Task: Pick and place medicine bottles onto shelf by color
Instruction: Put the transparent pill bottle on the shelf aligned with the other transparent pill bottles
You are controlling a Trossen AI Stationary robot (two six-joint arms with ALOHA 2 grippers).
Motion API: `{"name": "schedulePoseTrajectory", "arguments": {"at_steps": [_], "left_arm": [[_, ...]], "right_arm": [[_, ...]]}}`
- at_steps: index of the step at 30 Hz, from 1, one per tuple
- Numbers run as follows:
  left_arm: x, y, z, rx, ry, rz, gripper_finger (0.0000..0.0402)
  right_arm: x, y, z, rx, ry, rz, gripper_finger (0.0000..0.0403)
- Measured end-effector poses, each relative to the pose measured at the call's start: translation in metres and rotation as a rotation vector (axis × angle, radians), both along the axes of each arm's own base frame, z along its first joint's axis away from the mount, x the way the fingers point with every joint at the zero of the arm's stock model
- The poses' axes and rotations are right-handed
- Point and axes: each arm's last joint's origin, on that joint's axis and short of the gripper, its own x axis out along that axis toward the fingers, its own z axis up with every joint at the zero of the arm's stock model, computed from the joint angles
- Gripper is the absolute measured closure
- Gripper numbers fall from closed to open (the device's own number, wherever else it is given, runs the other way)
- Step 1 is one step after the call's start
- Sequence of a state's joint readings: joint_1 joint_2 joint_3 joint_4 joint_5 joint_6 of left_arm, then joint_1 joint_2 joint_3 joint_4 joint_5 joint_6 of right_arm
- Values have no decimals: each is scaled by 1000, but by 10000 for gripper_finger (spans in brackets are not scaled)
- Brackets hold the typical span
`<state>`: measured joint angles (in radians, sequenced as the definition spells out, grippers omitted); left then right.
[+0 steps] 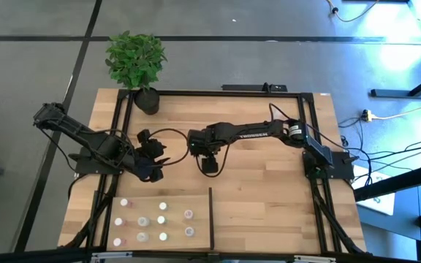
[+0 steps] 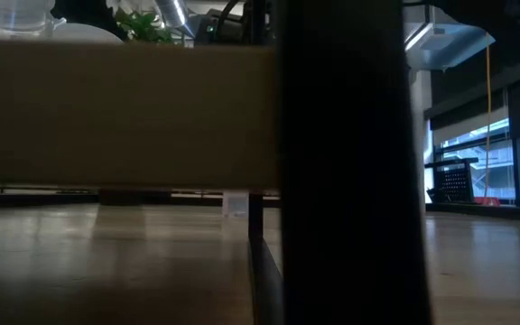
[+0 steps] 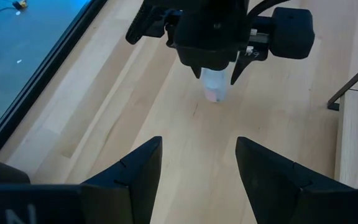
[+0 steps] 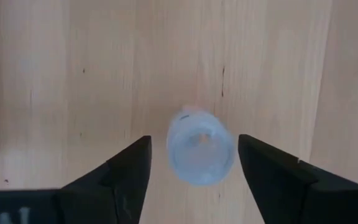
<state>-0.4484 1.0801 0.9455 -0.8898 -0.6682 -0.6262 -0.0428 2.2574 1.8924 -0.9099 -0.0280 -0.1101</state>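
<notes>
A small clear medicine bottle (image 4: 199,149) stands on the bare wooden tabletop (image 1: 269,175) near the middle of the table, its pinkish end down against the wood. It sits between the two dark fingers (image 4: 120,177) of the right gripper (image 1: 209,165), and a gap shows on each side of it in the right wrist view, so the fingers are spread and not touching it. The left wrist view shows the same bottle (image 3: 215,86) under that gripper, resting on the boards. The right arm reaches in from the table's right edge toward the centre. The left gripper (image 1: 152,166) hangs just beside it on the left, over the tabletop, its fingers (image 3: 135,174) apart with nothing between them. Nearer the front edge lies the shelf (image 1: 203,223), a light-wood panel edged by thin black rails, with a short black divider bar (image 1: 210,215) along one side. About ten more medicine bottles (image 1: 161,207) stand on it in loose rows, some with white tops and some pinkish. A potted plant (image 1: 136,62) sits at the table's far left corner.
</notes>
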Motion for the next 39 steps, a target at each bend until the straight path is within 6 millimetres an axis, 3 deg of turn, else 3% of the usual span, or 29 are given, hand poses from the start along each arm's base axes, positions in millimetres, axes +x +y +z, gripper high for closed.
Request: {"name": "schedulePoseTrajectory", "arguments": {"at_steps": [5, 16, 24, 32, 39], "left_arm": [[0, 0, 0, 0, 0, 0, 203], [0, 0, 0, -10, -6, 10, 203], [2, 2, 0, 16, 1, -10, 203], [16, 4, -29, 74, -44, -142, 203], [32, 16, -57, 69, -173, -234, 203]], "right_arm": [[-2, 0, 11, 1, 36, 4, 159], [-6, 0, 68, -14, 53, -28, 159], [-38, -4, 129, -169, -3, -136, 159], [-78, 5, 194, -229, -185, -181, 159], [-97, 14, 217, -235, -248, -167, 159]]}}
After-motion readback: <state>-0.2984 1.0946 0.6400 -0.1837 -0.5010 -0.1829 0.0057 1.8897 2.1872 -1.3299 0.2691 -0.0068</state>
